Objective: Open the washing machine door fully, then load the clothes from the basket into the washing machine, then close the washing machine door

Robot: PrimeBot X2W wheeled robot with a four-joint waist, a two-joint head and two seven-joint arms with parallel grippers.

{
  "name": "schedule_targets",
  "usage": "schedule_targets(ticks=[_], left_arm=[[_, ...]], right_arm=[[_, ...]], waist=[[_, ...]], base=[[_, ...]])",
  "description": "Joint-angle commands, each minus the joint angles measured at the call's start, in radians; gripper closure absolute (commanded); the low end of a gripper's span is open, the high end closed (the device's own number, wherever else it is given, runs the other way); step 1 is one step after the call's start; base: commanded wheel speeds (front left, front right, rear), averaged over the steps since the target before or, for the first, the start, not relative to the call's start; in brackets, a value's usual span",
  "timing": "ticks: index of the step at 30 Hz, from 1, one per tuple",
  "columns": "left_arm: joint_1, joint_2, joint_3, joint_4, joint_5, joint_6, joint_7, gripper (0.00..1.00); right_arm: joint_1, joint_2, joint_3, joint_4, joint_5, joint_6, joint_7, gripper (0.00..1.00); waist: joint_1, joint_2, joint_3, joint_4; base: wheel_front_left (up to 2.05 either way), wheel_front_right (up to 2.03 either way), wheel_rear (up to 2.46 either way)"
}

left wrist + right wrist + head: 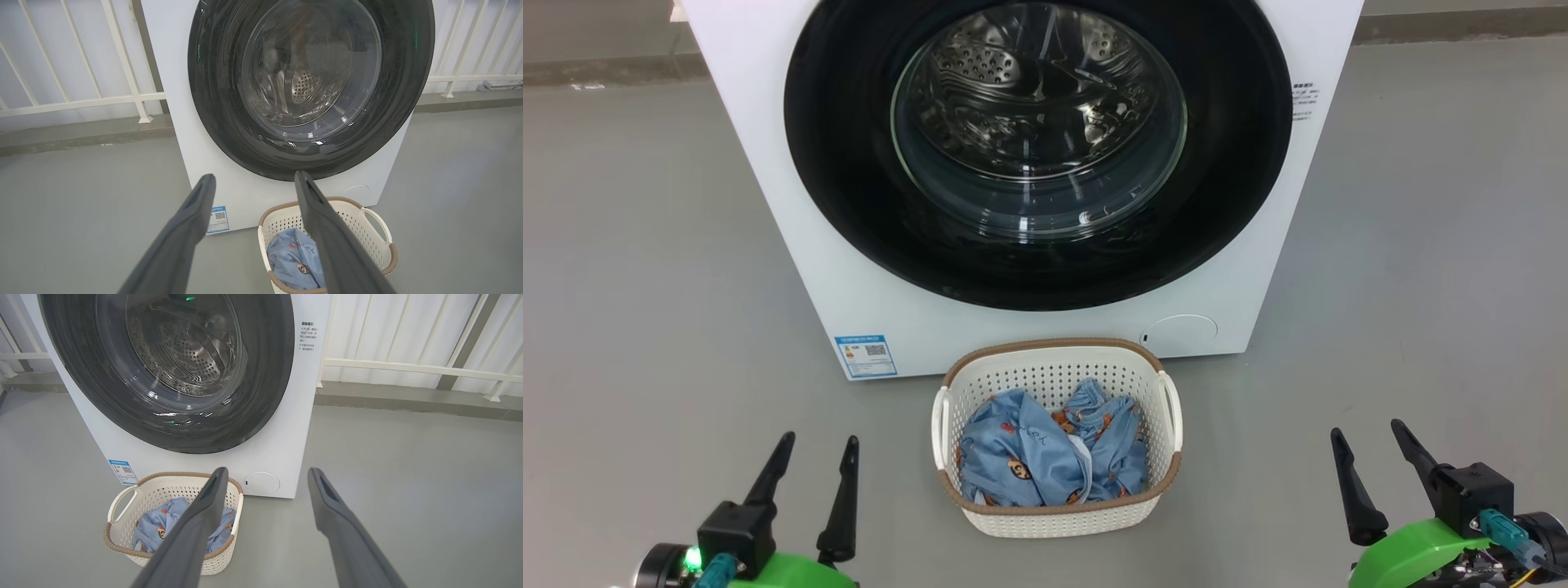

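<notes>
- The left claw (818, 443) sits low on the left, over the grey floor (645, 286). Its two dark fingers stand wide apart and hold nothing.
- The washing machine (768, 204) stands on the floor in the middle, straight ahead. It is big and looks heavy, so I think it stays put when pulled on.
- The washing machine door (849, 163) is shut flat on the front.
  - Its black ring is shiny and hard, so I think fingers can slip on it.
  - The glass bowl (1037, 122) in the middle is round and smooth, so it is a bad place to grab.
  - I cannot see a handle. The best spot is likely the outer edge of the ring, hooked with one finger.
  - I cannot tell which side it swings from.
- The basket (1054, 345) sits on the floor just in front of the machine, between the two claws. It is thin plastic and looks light, so it may slide or tip if tugged.
- The clothes (1029, 457) lie bunched in the basket. They are soft, light and floppy. A good place to pinch is a puffed-up fold near the top. A loose end may catch on the rim.
- The right claw (1365, 430) sits low on the right, well apart from the basket. Its fingers are spread wide too, with nothing between them.
</notes>
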State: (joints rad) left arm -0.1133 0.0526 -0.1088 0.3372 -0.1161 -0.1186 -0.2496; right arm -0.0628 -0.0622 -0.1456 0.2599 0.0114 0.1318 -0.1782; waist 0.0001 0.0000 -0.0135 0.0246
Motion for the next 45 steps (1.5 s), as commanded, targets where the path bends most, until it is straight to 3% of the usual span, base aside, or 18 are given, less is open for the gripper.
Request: schedule_targets(ticks=[1,24,45], left_arm=[[-0.047,0.011,0.035,-0.017,-0.006,0.006,-0.012,0.0],[-0.051,0.008,0.04,-0.005,0.016,0.013,-0.012,0.0],[-0.054,0.006,0.046,-0.021,0.013,0.012,-0.012,0.0]], right_arm=[[-0.042,-0.002,0.021,-0.027,0.01,-0.001,-0.013,0.0],[-0.044,-0.001,0.021,-0.024,0.018,-0.001,-0.016,0.0],[-0.043,0.002,0.021,-0.031,0.022,-0.001,-0.015,0.0]], waist=[[0.0,0.0,0.0,0.0],[0.0,0.0,0.0,-0.001],[0.0,0.0,0.009,0.0]], base=[[0.0,0.0,0.0],[0.07,0.07,-0.15],[1.05,1.05,-2.11]])
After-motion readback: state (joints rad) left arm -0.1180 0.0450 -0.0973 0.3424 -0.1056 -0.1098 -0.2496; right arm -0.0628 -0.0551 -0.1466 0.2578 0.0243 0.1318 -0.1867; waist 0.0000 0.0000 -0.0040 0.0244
